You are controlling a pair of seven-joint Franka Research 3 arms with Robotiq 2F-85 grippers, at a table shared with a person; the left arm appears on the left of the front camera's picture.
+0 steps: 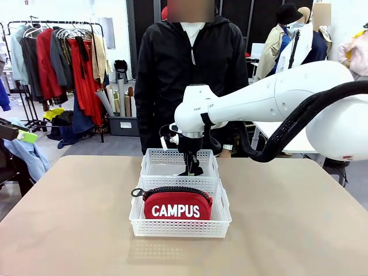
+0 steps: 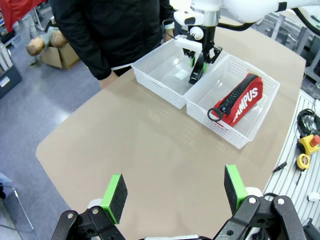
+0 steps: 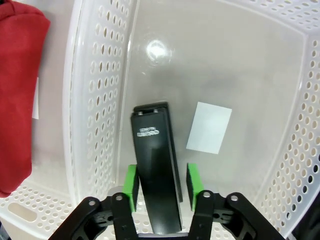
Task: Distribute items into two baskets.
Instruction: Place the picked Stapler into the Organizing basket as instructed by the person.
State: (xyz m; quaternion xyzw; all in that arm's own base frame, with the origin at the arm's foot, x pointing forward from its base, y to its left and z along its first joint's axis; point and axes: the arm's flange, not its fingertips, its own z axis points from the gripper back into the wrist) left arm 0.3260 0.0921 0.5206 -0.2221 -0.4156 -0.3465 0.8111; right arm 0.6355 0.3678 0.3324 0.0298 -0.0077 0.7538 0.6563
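Releasing stapler [image 3: 156,165] between the pads of the right gripper [image 3: 161,182], jaws just parting, inside far basket [image 3: 280,150]. Opening fully, lifting straight. Pouch [image 1: 177,206] lying in the basket beside.

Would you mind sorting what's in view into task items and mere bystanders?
Task items:
- red CAMPUS pouch in the near basket
- black stapler in the far basket
- right gripper

Bystanders:
- yellow tools at the table's edge
- clothes rack

Left end effector [image 2: 174,192] open above table [image 2: 125,145]; red pouch [image 2: 239,100] in near basket [image 2: 260,117]
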